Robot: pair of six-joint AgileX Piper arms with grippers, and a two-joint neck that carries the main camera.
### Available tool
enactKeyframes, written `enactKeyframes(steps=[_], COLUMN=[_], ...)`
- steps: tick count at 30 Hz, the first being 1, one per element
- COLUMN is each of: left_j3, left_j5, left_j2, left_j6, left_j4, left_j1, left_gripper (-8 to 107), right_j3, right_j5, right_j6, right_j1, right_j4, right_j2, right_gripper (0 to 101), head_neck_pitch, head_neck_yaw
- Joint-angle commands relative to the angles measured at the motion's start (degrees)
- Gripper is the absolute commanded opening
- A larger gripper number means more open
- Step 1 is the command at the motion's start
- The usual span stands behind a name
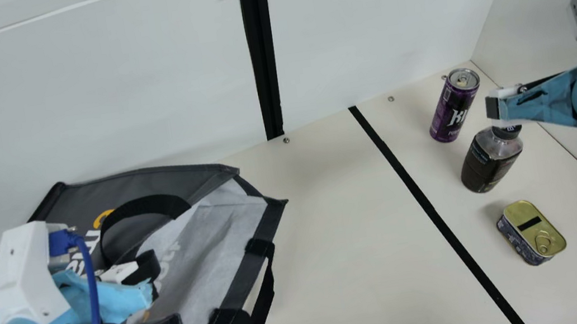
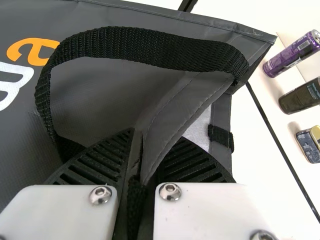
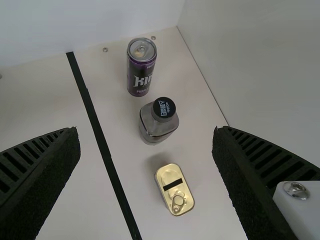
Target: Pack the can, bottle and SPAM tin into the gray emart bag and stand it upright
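The gray emart bag (image 1: 156, 182) is laid down at eight o'clock of the main view, and its mouth is turned toward three o'clock. At its front edge, the fabric is clamped between the fingers of the left gripper (image 2: 152, 140). Outward from the bag, the can (image 1: 453, 108) is found between two and three o'clock, beyond the black line (image 1: 435, 215). The bottle (image 1: 491, 159) is placed near three o'clock, and the SPAM tin (image 1: 533, 235) also at three; from the bottle, the can is at eleven and the tin at five. The fingers of the right gripper (image 3: 145, 131) are held wide apart, with nothing between them, near the bottle's cap.

As far as can be judged, only the bag is secured. All three items are to be packed, and afterwards the bag is to be stood upright.
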Motion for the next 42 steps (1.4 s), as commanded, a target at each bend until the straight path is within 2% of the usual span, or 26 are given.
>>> enactKeyframes(steps=[1,11,26,42], left_j3=[0.00,0.00,0.00,0.00], left_j5=[0.00,0.00,0.00,0.00], left_j2=[0.00,0.00,0.00,0.00], left_j6=[0.00,0.00,0.00,0.00], left_j4=[0.00,0.00,0.00,0.00], left_j1=[0.00,0.00,0.00,0.00], left_gripper=[-8,-8,-8,-8], right_j3=[-0.72,-3.92,-9.19,-17.77], right_j5=[0.01,0.01,0.01,0.01], right_j6=[-0.16,0.28,1.58,0.87], right_j1=[-0.61,-1.58,-1.40,-2.15], right_j4=[0.74,2.60,2.34,3.39], right_j2=[1.15,6.80,15.18,26.48], right_gripper=[95,95,95,95], head_neck_pitch=[-1.30,-1.30,-1.30,-1.30], head_neck_yaw=[-0.05,-0.05,-0.05,-0.05])
